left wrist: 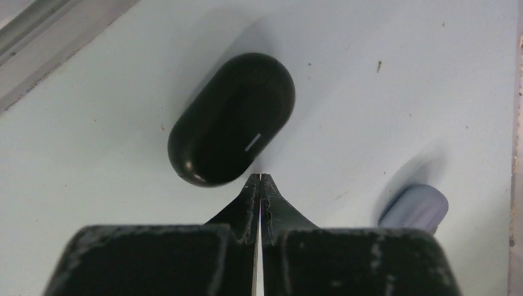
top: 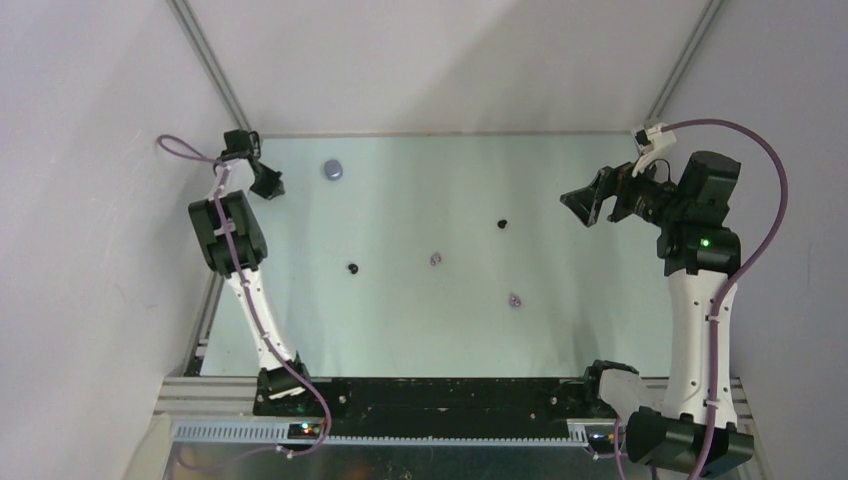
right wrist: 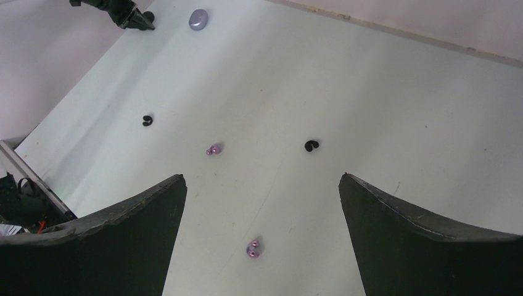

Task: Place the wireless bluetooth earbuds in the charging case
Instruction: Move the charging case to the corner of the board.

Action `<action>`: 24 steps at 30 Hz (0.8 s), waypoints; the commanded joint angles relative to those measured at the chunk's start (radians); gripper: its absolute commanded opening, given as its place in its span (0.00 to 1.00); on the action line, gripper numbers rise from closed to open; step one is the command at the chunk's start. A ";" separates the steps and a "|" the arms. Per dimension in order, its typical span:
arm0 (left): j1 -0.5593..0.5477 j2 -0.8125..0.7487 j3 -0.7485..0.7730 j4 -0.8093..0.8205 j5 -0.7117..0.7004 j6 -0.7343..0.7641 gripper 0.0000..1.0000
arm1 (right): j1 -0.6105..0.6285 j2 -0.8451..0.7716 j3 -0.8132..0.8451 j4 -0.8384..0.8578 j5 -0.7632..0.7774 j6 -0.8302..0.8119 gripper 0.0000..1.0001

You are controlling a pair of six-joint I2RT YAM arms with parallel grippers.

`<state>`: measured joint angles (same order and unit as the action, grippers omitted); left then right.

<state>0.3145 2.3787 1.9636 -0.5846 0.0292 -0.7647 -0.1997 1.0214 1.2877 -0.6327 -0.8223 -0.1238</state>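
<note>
Lower centre lies one lilac earbud (top: 514, 299). Mid-frame sit a black earbud (top: 352, 268) and a second lilac earbud (top: 435, 259), with another black earbud (top: 502, 223) beyond. At right, the right gripper (top: 583, 205) gapes, empty. Upper left, the left gripper (left wrist: 260, 179) is clenched on nothing, just beside the black charging case (left wrist: 231, 120). The lilac charging case (top: 333, 169) is farthest.

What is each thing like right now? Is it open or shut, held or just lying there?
Left gripper: fingers shut, holding nothing.
Right gripper: fingers wide open, empty.
Black case: closed, lying loose, not held.
Lilac case: looks closed, lying loose.
Two black earbuds: loose, outside the cases.
Two lilac earbuds: loose, outside the cases.
</note>
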 commanded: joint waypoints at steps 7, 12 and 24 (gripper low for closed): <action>-0.014 -0.150 0.027 0.054 0.088 0.155 0.45 | 0.028 -0.035 0.046 -0.011 -0.010 -0.010 1.00; -0.015 -0.153 0.088 0.008 0.010 0.260 0.60 | 0.037 -0.040 0.046 -0.018 -0.005 -0.015 1.00; 0.004 0.043 0.329 -0.139 -0.110 0.470 0.72 | 0.036 -0.044 0.045 -0.029 -0.004 -0.022 1.00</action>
<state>0.3092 2.3554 2.2440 -0.6571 -0.0143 -0.4007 -0.1654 1.0000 1.2911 -0.6621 -0.8207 -0.1356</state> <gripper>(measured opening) 0.706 0.996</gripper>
